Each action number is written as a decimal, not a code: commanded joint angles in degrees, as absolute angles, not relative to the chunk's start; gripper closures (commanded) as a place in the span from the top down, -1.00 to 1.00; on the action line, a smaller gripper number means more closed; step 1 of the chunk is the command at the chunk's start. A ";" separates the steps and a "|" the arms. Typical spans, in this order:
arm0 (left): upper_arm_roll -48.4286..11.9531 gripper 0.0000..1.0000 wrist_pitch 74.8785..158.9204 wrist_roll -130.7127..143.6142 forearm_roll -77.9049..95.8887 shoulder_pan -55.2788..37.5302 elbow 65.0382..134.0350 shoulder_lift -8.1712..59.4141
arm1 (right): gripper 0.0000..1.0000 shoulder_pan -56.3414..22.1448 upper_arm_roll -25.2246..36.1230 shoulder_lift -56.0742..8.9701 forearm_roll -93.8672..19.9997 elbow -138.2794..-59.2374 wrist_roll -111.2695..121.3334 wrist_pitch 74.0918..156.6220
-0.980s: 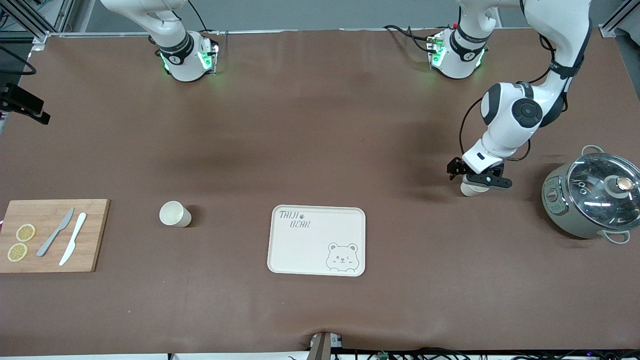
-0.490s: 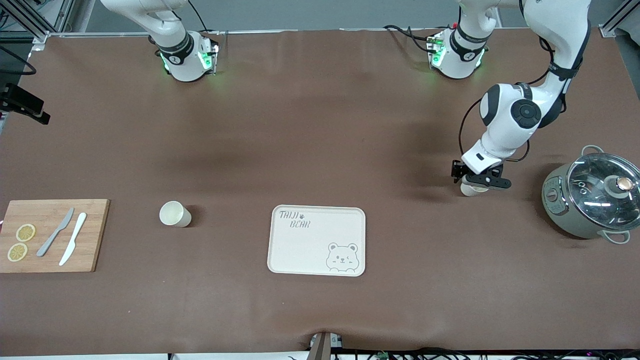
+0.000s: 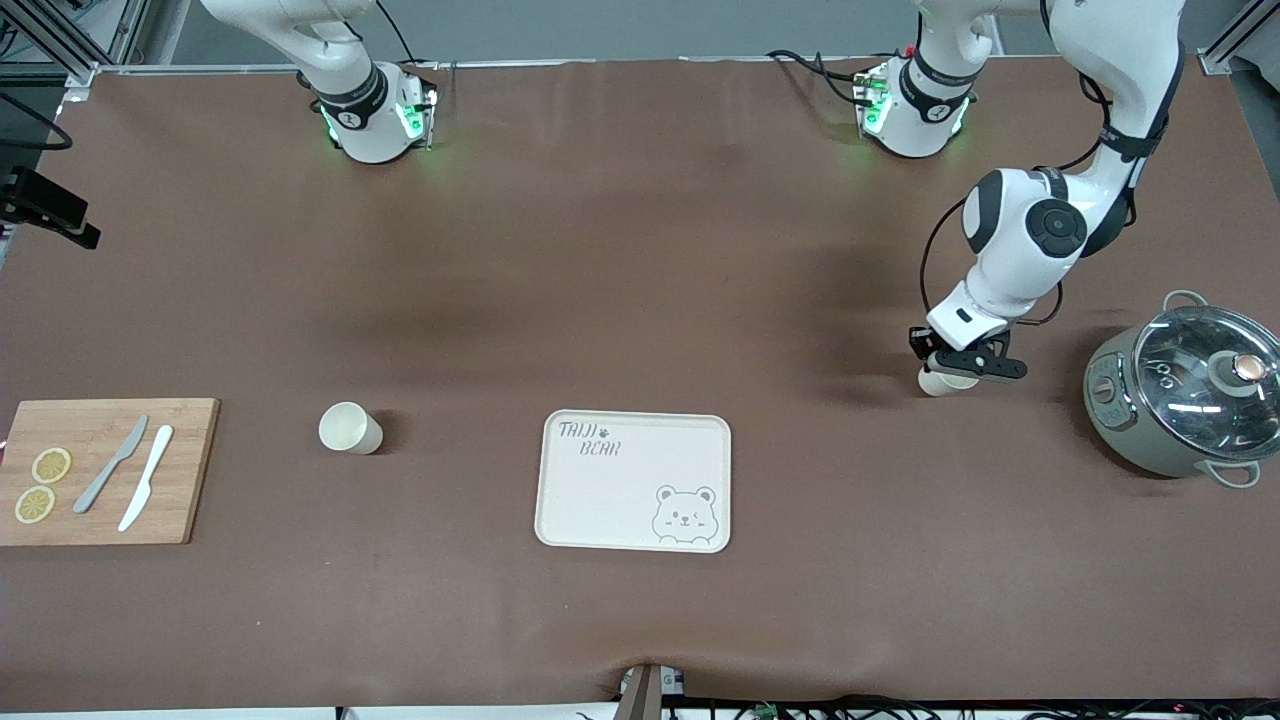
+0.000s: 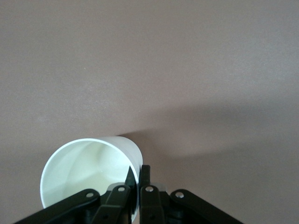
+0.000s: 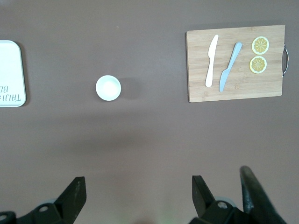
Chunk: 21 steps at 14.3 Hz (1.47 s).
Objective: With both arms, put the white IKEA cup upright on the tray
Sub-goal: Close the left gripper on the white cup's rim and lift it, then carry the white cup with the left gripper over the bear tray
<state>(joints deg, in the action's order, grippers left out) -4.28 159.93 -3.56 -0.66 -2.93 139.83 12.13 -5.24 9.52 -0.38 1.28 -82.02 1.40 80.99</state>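
A white cup [image 3: 938, 383] [image 4: 88, 172] stands on the brown table toward the left arm's end, a little farther from the front camera than the tray. My left gripper [image 3: 960, 365] [image 4: 138, 175] is shut on its wall, one finger inside the rim and one outside. The cream bear tray [image 3: 600, 490] [image 5: 9, 70] lies flat mid-table with nothing on it. A second white cup [image 3: 350, 428] [image 5: 108, 87] stands upright beside the tray, toward the right arm's end. My right gripper [image 5: 138, 196] hangs open high over the table, holding nothing; the front view shows only part of it, at the far left edge.
A grey pot with a glass lid [image 3: 1185, 390] stands at the left arm's end, beside the held cup. A bamboo cutting board [image 3: 105, 470] [image 5: 236, 63] with two knives and two lemon slices lies at the right arm's end.
The left gripper's fingers have closed onto the cup's wall and the hand shifted slightly. The right arm has not moved.
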 commanded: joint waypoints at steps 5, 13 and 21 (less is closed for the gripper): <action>-4.83 -1.00 151.55 -1.60 -0.18 -5.17 130.98 13.54 | 1.00 -4.75 9.14 -0.62 1.49 -80.86 1.05 80.51; -4.57 -1.00 134.14 10.27 -0.53 -14.67 112.96 17.83 | 1.00 -4.75 9.14 -0.62 1.49 -80.86 1.05 80.51; -4.48 -1.00 123.57 26.71 -12.13 -23.46 93.53 29.08 | 1.00 -4.75 9.14 -0.62 1.41 -80.86 1.05 80.60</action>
